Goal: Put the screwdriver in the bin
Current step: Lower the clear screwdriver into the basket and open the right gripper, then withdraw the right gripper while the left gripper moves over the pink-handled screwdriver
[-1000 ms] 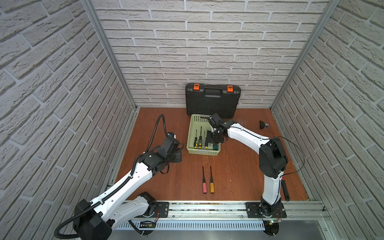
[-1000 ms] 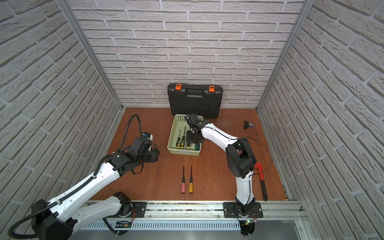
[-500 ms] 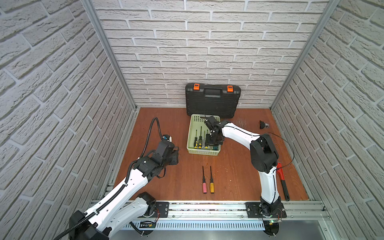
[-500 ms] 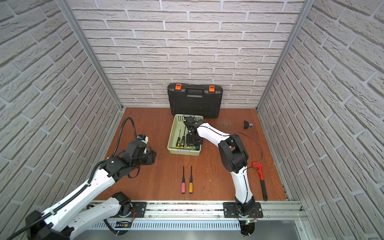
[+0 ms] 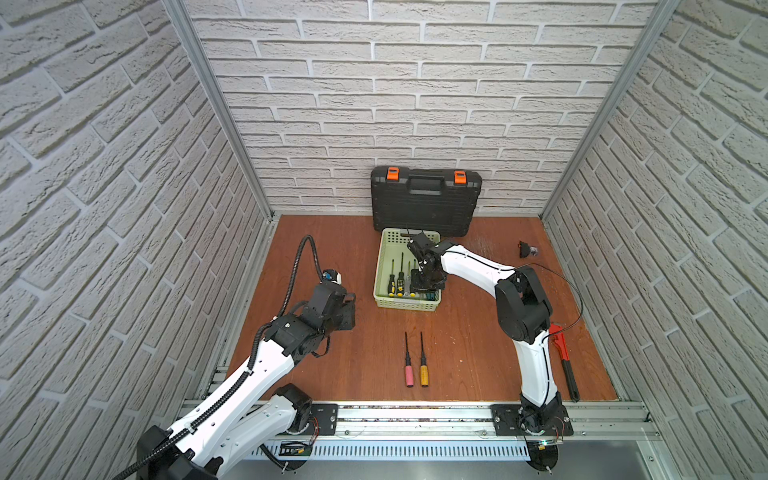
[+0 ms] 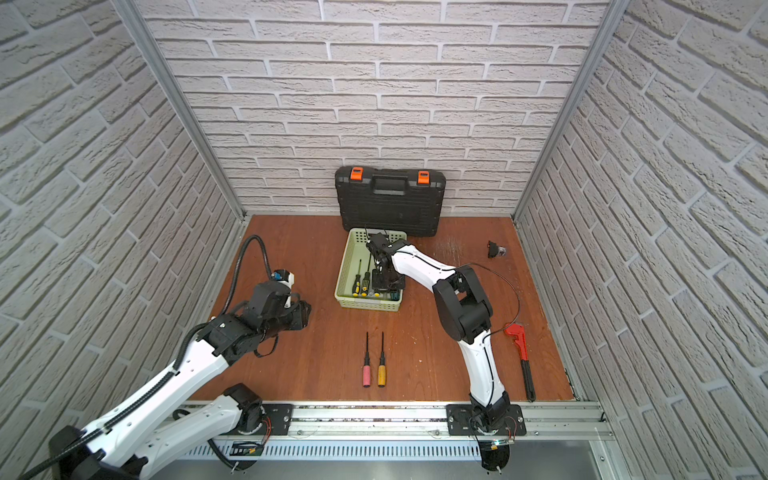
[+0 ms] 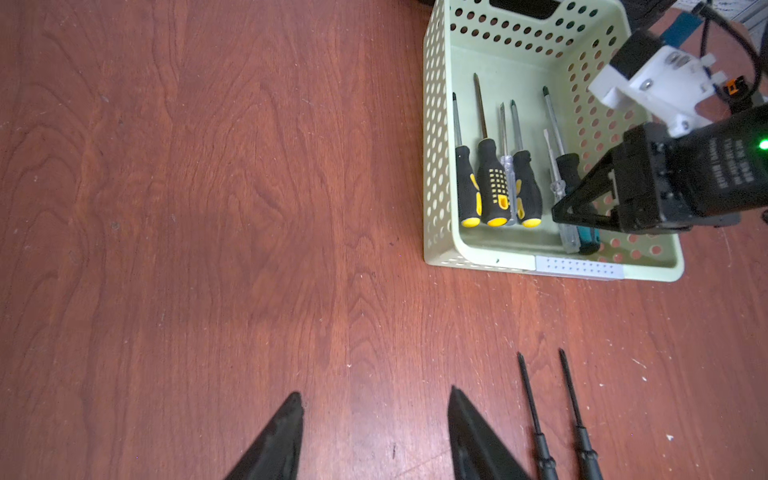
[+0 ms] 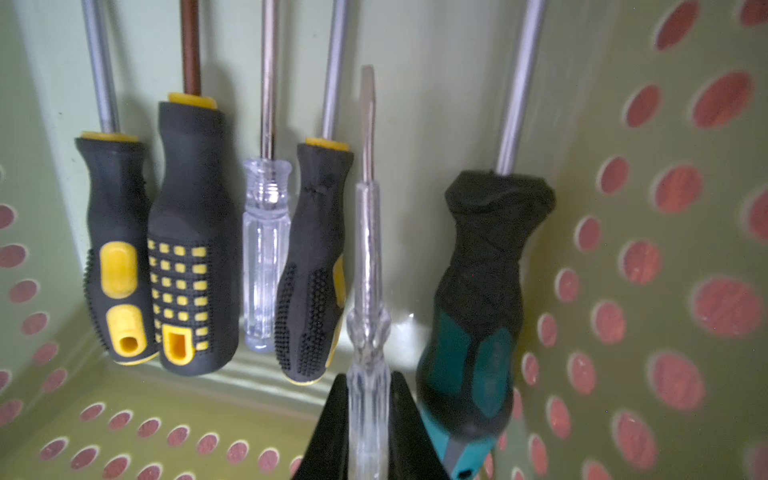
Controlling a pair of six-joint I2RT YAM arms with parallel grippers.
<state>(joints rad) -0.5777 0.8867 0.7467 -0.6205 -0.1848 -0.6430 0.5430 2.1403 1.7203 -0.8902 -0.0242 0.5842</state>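
Note:
The pale green bin [image 5: 405,304] [image 6: 368,303] stands mid-table in both top views. My right gripper [image 8: 369,376] [image 5: 424,286] reaches down into its right front corner. It is shut on a slim clear-handled screwdriver [image 8: 368,257] [image 7: 557,185], whose shaft points toward the far wall of the bin [image 8: 436,104]. A teal and black screwdriver [image 8: 478,311] lies right beside it. My left gripper [image 7: 375,392] [image 5: 347,309] is open over bare table, left of the bin [image 7: 490,259]. Near it lie two screwdrivers, one pink-handled [image 5: 409,372] and one orange-handled [image 5: 424,372].
Several black and yellow screwdrivers [image 8: 187,249] and a clear one [image 8: 266,257] lie side by side in the bin. A black toolcase [image 5: 426,203] leans on the back wall. A red wrench [image 5: 559,345] lies at the right, with a small black part [image 5: 525,249] at the back right.
The right arm's elbow has swung left, uncovering the red wrench, while its gripper stayed in the bin with the clear screwdriver. The left arm has drawn back a little.

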